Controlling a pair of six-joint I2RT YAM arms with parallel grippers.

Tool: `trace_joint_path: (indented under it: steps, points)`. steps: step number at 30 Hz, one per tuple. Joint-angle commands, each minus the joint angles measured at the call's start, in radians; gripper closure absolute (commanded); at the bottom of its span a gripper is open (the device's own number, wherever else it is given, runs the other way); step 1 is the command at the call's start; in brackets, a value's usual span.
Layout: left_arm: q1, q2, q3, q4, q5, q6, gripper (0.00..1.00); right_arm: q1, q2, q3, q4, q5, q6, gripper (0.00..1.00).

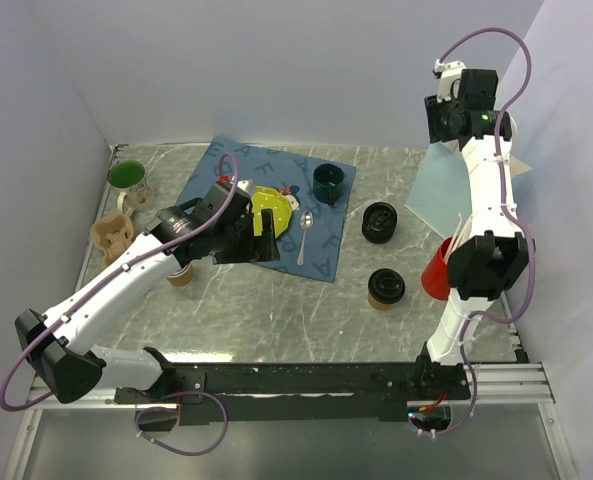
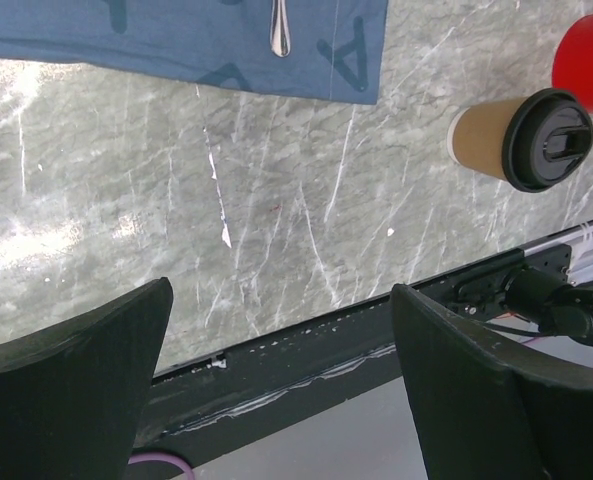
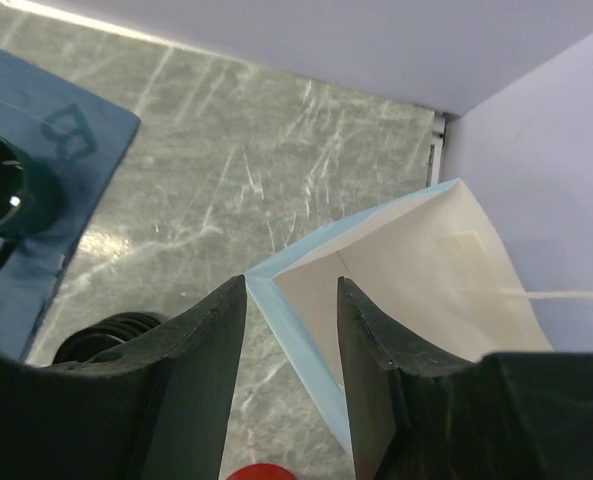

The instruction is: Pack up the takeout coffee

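- Left end effector [image 2: 281, 300]: fingers spread fully apart, nothing between them. It hovers above the bench [image 1: 276, 315] at the near edge of the blue mat [image 1: 208, 182].
- Right end effector [image 3: 293, 285]: raised, half closed on the rim of the light-blue paper bag [image 3: 416, 270].
- Takeout coffee [image 1: 386, 288]: upright on the bench, just beside the red cup [image 1: 436, 272], apart from both end effectors.

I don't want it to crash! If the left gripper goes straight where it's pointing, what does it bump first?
Probably the bare marble tabletop, close to the black front rail. Nothing else stands before the open left gripper, though depth is unclear.
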Motion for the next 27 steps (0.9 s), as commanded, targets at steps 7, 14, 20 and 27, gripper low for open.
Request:
trace_joint_path:
  steps: [7, 14, 20, 27]
  points:
    - [0.006, 0.023, 0.089, -0.038, 0.007, 0.049, 0.03, -0.007, 0.02, 0.008, -0.082, 0.045, -0.05, 0.54]
    - [0.009, 0.048, 0.107, -0.047, 0.007, 0.068, 0.03, -0.006, 0.02, -0.034, -0.068, 0.043, -0.079, 0.63]
    - [0.012, 0.045, 0.112, -0.058, 0.007, 0.075, 0.03, -0.009, 0.024, -0.011, -0.059, 0.04, -0.098, 0.79]
    - [0.013, 0.016, 0.106, -0.071, -0.054, 0.065, 0.03, 0.002, -0.026, 0.02, -0.021, 0.068, -0.148, 1.0]
